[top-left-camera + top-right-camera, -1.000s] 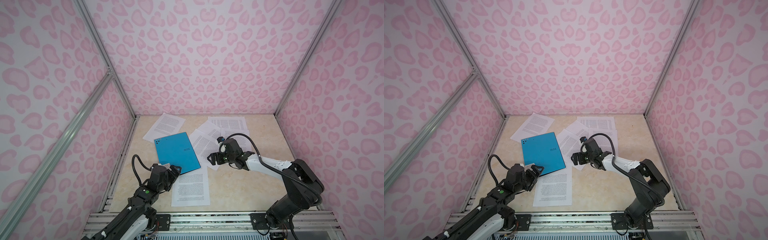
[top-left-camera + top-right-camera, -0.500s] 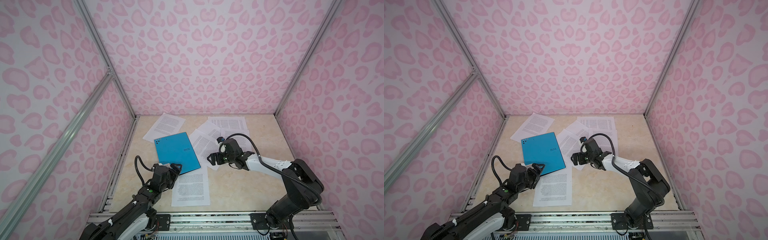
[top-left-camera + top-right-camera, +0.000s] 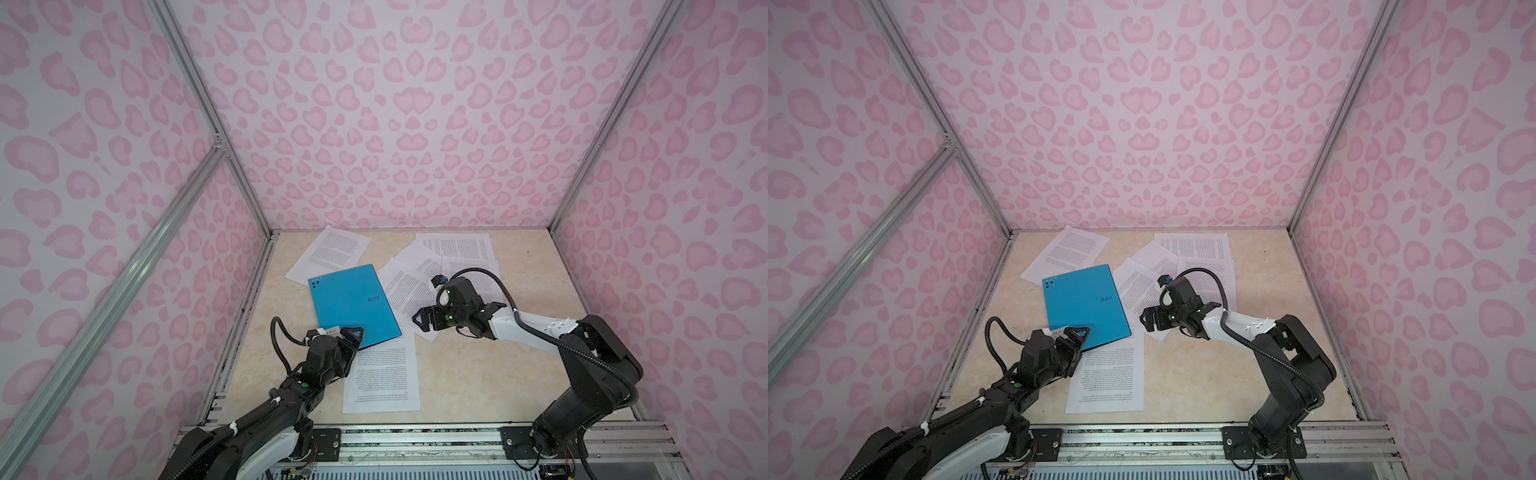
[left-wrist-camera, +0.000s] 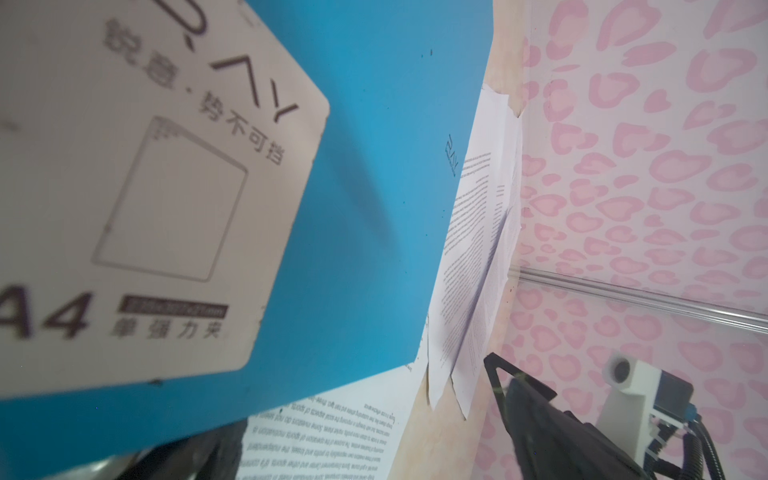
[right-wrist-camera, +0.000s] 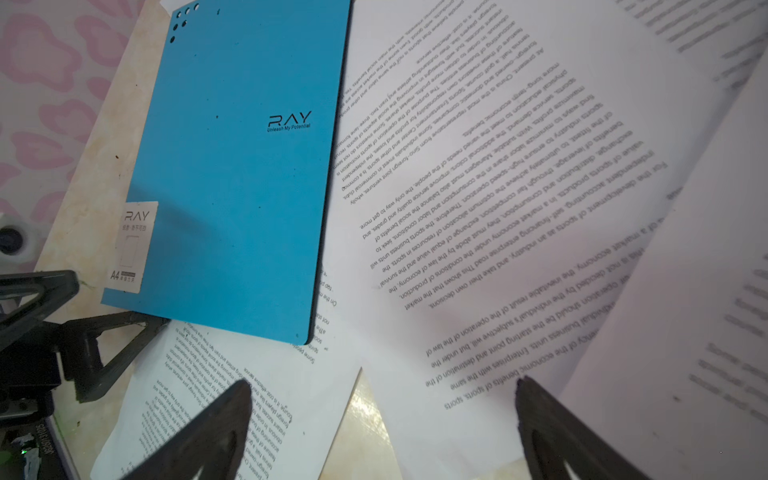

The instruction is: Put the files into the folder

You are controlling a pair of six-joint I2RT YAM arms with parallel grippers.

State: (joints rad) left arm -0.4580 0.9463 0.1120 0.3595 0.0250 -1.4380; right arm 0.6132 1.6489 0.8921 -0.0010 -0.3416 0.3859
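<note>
Left gripper (image 3: 348, 333) gapes at the blue folder (image 3: 353, 303), by its labelled near corner; right gripper (image 3: 419, 322) hangs spread over overlapping files (image 3: 405, 286).

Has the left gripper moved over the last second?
Yes, slightly. The left gripper has edged away from the front rail, toward the near corner of the folder.

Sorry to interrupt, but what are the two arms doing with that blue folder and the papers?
The left gripper, fingers open, sits at the labelled near corner of the closed blue folder without gripping it. The right gripper, also open, is poised over the loose sheets beside the folder. The sheets lie scattered on the table, outside the folder.
</note>
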